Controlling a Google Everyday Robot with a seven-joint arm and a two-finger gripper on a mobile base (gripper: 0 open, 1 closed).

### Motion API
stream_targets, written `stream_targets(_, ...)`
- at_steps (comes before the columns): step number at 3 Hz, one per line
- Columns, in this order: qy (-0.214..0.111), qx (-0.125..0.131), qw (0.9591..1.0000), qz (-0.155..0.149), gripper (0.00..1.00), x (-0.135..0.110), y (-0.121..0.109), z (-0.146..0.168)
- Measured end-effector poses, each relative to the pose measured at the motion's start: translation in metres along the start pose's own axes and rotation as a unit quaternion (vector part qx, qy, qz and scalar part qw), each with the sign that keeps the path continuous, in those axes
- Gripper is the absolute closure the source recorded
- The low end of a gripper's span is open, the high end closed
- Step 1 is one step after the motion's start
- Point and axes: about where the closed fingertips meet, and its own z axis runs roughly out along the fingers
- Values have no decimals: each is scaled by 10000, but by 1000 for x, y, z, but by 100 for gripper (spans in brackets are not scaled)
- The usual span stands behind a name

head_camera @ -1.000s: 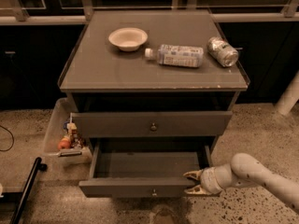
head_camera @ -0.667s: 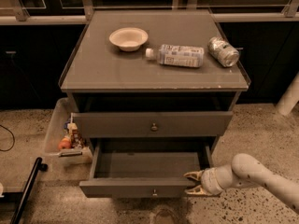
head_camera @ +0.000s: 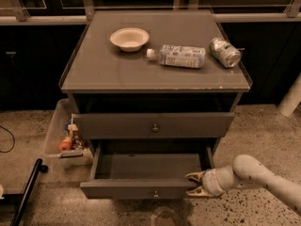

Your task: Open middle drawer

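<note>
The grey cabinet (head_camera: pixel 155 74) has a drawer front with a small knob (head_camera: pixel 155 127) under a dark top slot. Below it the lowest visible drawer (head_camera: pixel 141 188) is pulled out towards me, and its inside looks empty. My gripper (head_camera: pixel 193 184) is at the right end of that open drawer's front panel, low near the floor. Its two yellowish fingers (head_camera: pixel 194 176) are spread, one above and one below the panel's top edge. The white arm (head_camera: pixel 263 178) comes in from the lower right.
On the cabinet top lie a white bowl (head_camera: pixel 129 38), a plastic bottle on its side (head_camera: pixel 178 56) and a can on its side (head_camera: pixel 225 52). A clear bin with small items (head_camera: pixel 70 138) sits on the floor at the left. A black pole (head_camera: pixel 26 192) lies at the lower left.
</note>
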Motion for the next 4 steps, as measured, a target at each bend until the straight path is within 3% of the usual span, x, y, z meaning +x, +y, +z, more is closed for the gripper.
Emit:
stream_targets(1, -198, -114, 9997, -80, 61, -2, 18, -2)
stream_targets(2, -271, -149, 9994, -139, 85, -4, 29, -6)
stream_targets(3, -271, -148, 9994, -139, 100, -5, 29, -7)
stream_targets(4, -286, -143, 9994, -136, 100, -4, 37, -9)
